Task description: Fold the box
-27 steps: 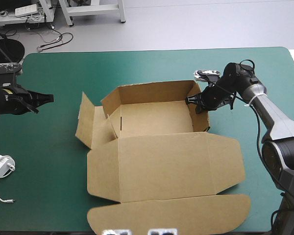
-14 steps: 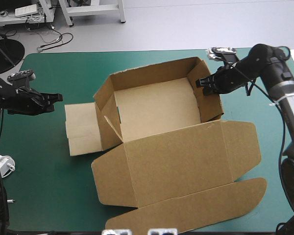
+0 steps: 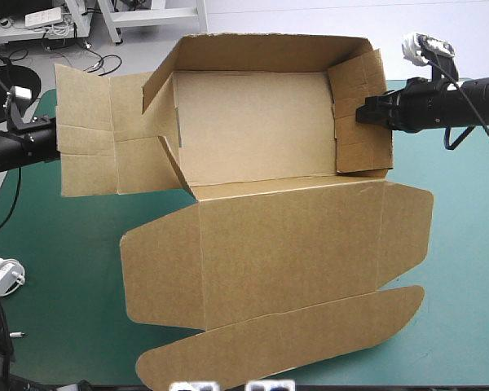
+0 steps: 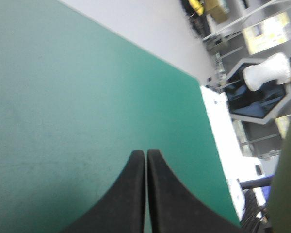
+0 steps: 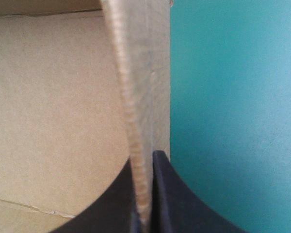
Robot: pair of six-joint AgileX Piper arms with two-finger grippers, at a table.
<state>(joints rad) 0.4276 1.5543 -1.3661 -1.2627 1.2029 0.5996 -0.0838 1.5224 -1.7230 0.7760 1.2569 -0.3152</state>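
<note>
The right tool (image 3: 365,112) is clamped on the right wall of the box (image 3: 253,130), tipping it above the bench (image 3: 464,269). The left tool (image 4: 145,194) is pressed together, empty. With the left flap (image 3: 85,130) untucked and the lid (image 3: 293,252) flat, it looks about halfway.

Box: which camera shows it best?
The high view: the whole box shows, tray and flat lid. The right wrist view shows only one wall, pinched in the right gripper. The left wrist view shows mostly the teal-green cover.

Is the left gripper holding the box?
No, in the left wrist view the left gripper is shut on nothing, with only the cover ahead of it.
</note>
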